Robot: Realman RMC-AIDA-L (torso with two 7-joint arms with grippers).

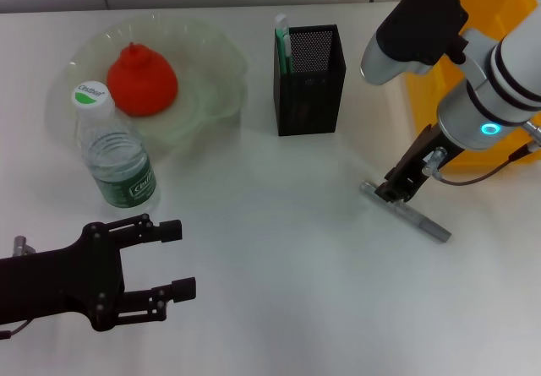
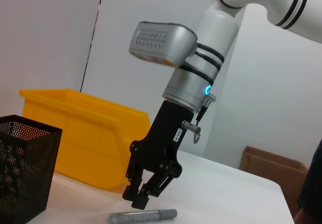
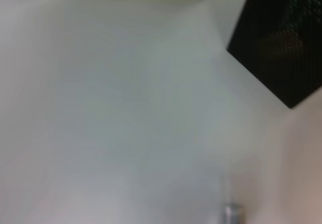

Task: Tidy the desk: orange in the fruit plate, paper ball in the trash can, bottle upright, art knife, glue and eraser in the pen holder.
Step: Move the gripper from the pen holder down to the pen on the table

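right gripper (image 1: 394,192) is held over the grey art knife (image 1: 406,212), grip cannot be told | left gripper (image 1: 176,260) is spread wide, parked near the bottle (image 1: 118,161)

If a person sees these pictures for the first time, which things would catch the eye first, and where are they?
The bright orange in the clear fruit plate at the far left stands out first, with the upright bottle just in front of it. Next comes the right gripper, lowered over the grey art knife lying on the table right of the black pen holder. The left gripper waits open at the near left.
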